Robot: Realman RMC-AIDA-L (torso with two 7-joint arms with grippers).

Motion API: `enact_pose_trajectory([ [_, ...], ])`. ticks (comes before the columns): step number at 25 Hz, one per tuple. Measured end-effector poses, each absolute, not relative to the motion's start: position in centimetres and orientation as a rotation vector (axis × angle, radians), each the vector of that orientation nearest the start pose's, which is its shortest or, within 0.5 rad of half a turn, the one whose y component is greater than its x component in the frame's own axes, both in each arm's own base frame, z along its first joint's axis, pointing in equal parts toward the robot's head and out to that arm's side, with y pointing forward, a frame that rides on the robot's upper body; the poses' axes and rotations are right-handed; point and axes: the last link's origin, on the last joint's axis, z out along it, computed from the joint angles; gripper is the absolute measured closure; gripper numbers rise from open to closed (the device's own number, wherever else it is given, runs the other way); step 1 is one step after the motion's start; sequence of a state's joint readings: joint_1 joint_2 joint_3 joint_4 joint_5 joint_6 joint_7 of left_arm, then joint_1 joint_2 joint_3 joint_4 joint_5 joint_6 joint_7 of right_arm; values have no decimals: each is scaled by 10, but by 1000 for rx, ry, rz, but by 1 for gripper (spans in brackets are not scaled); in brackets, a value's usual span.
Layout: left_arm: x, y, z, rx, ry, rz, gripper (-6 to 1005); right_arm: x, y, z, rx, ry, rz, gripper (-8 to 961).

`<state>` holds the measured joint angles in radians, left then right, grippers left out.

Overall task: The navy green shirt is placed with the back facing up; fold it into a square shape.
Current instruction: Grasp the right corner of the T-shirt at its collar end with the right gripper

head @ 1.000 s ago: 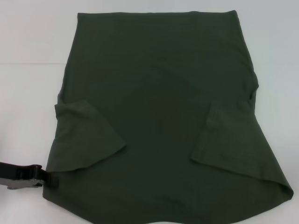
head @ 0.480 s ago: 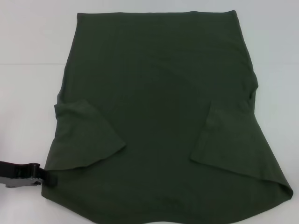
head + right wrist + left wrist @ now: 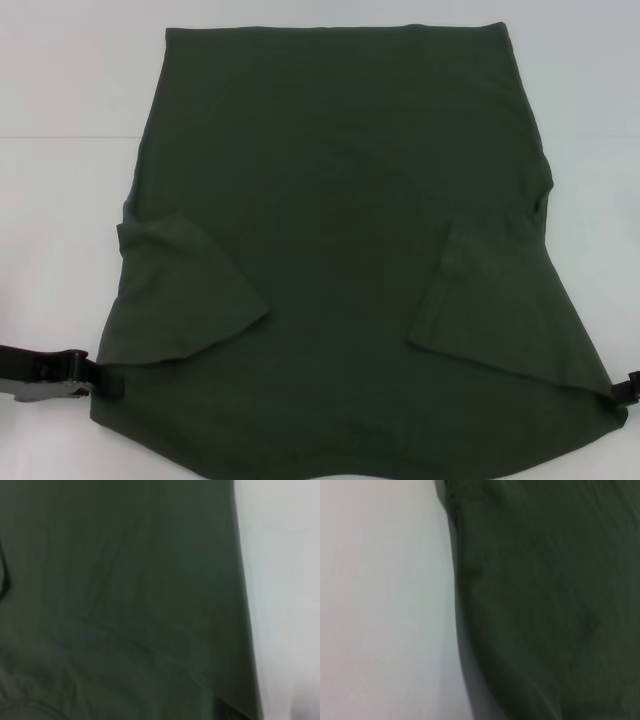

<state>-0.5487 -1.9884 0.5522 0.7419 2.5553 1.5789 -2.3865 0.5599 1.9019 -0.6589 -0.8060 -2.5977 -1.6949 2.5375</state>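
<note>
I see the shirt (image 3: 340, 260) spread flat on the white table (image 3: 60, 200), plain side up, taking most of the middle of the surface and running off the near edge. Both sleeves are folded inward onto the body: one flap lies toward the left edge, the other toward the right edge. The far hem lies straight across, parallel with the table's far edge. My left gripper (image 3: 100, 382) sits low at the table's near-left corner, its dark tip touching the shirt's left margin just below the folded sleeve; its fingers are pinched on cloth. My right gripper (image 3: 628, 388) shows only as a small dark piece at the near-right corner, right beside the shirt's outer right point; its finger state is unreadable. The left wrist view shows the shirt's edge (image 3: 457, 605) against bare table (image 3: 380, 605). The right wrist view shows olive cloth (image 3: 125, 595) with a strip of white table (image 3: 285, 590) alongside.
</note>
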Motion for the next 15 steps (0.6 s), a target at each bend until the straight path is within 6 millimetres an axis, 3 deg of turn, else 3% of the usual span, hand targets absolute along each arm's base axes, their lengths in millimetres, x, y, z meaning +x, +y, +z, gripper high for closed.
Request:
enact_pose_trajectory([
  [15,-334,317,46,-2174,-1943,-153,960,331,323,67,-2148,1985,-122,152],
])
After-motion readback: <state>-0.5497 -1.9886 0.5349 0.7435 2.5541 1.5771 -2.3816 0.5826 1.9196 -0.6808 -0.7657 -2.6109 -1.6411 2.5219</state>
